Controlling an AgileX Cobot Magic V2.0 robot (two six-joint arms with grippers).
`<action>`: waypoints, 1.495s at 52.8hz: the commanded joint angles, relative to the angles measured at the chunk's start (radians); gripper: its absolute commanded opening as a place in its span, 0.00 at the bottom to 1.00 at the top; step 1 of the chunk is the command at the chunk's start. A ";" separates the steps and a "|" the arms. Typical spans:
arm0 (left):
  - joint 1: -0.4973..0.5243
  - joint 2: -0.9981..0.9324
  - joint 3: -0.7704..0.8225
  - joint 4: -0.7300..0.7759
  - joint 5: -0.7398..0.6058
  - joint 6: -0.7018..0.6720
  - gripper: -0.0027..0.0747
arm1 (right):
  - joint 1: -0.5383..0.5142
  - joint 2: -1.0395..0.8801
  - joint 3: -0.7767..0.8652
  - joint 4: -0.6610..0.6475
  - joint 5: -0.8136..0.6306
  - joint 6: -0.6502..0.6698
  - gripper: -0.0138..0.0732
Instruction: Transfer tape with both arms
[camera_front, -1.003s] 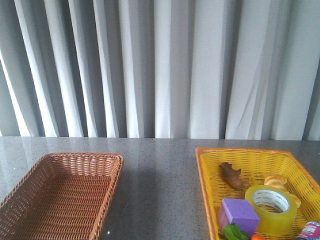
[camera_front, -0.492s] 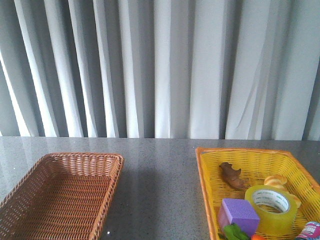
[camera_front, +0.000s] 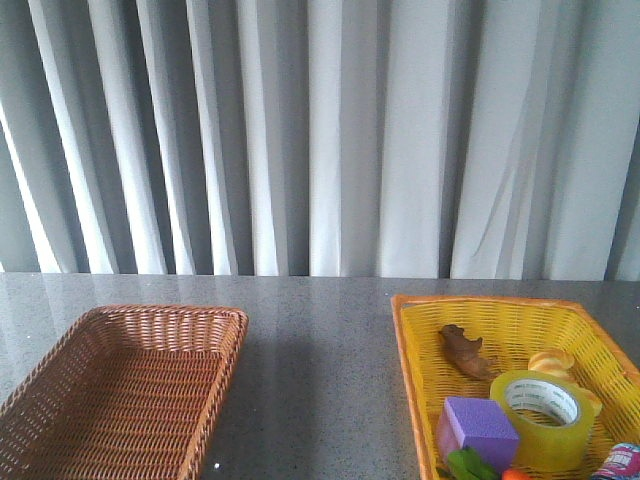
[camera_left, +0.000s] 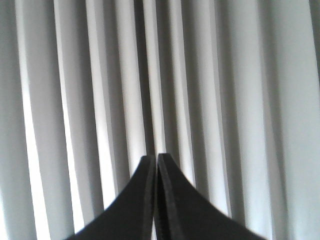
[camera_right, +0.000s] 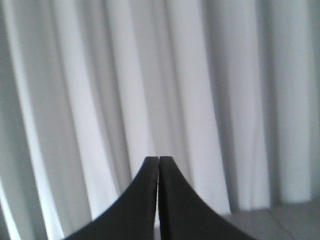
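**Tape in the yellow basket, both grippers closed and facing the curtain**

A dark grey speckled desk (camera_front: 320, 340) runs across the front view, glossy enough to catch pale reflections. Behind it hangs a wall of light grey curtain (camera_front: 320, 130) in deep vertical folds — it fills the whole upper part of the room.

On the desk's left sits a brown wicker basket (camera_front: 215, 385), with nothing visible inside it. On the right, well apart from it, is a yellow wicker basket (camera_front: 410, 370). The tape (camera_front: 545, 415) lies flat in the near right part of the yellow basket, its white printed core facing up. Just beside it on the left is a purple cube (camera_front: 478, 430); a brown toy figure (camera_front: 465, 352) lies farther back, and a small bread-like piece (camera_front: 552, 361) sits just behind the tape. Green and orange bits and a printed item show at the lower edge, cut off by the frame.

The front view shows the baskets and the tape but neither arm. The wrist views show the reverse — only fingers against the curtain. The left gripper (camera_left: 156, 162) has its two black fingers pressed together, holding nothing. The right gripper (camera_right: 159, 164) is likewise closed on nothing, and its view catches a sliver of desk at the lower right corner.
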 joint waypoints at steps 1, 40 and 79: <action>-0.010 0.071 -0.056 -0.004 0.001 0.038 0.03 | 0.005 0.060 -0.040 -0.014 0.055 -0.016 0.15; -0.010 0.227 -0.061 -0.075 0.062 0.030 0.05 | 0.253 0.280 -0.040 0.052 0.093 -0.266 0.16; -0.009 0.334 -0.061 -0.092 0.195 0.004 0.91 | 0.253 0.297 -0.040 0.103 0.179 -0.351 0.96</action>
